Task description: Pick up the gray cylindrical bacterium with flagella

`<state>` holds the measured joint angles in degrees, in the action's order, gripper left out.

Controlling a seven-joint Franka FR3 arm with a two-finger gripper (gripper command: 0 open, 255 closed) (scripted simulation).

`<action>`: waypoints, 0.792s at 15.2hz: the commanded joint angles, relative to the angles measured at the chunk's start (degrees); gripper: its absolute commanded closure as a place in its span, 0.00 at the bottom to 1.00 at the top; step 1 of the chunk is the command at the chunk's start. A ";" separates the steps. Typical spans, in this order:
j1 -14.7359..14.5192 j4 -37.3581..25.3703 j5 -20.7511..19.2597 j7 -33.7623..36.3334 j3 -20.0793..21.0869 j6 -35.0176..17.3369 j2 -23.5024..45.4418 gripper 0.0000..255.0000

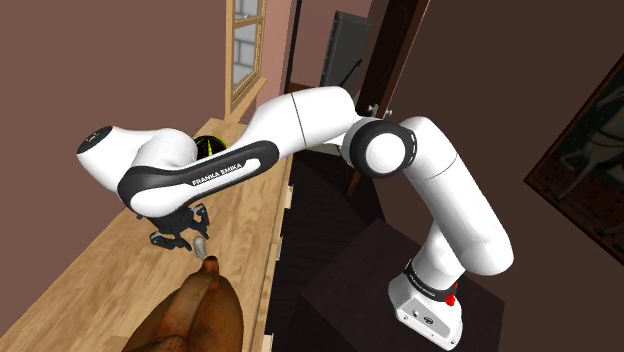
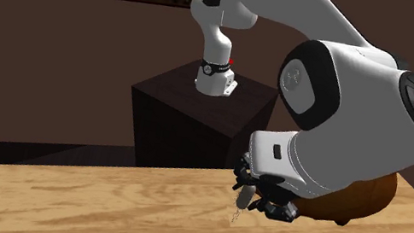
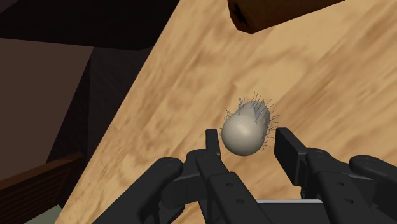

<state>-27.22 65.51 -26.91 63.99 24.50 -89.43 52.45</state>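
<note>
Brown walls are enclosing one long wooden table (image 1: 90, 270), its edge running just beside one dark stand (image 1: 340, 290). One white arm (image 1: 300, 125) is reaching from that stand over the boards. One brown rounded object (image 1: 195, 315) is sitting near the edge, just beside the one black gripper (image 3: 247, 141). Bare wood is lying open toward the shoulder view's left. The two fingers are open around one grey bristly bacterium (image 3: 243, 132), its threads dangling just above the table.
</note>
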 commanded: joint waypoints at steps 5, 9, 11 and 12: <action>0.02 -0.28 0.30 -0.25 0.18 1.48 -0.98 1.00; -0.07 -1.35 0.66 -0.73 0.42 3.61 -2.18 1.00; -0.14 -1.99 0.82 -0.99 0.53 4.72 -2.72 1.00; -0.19 -2.35 0.89 -1.12 0.58 5.29 -2.97 1.00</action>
<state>-27.33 63.86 -26.06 63.13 25.06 -84.89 49.60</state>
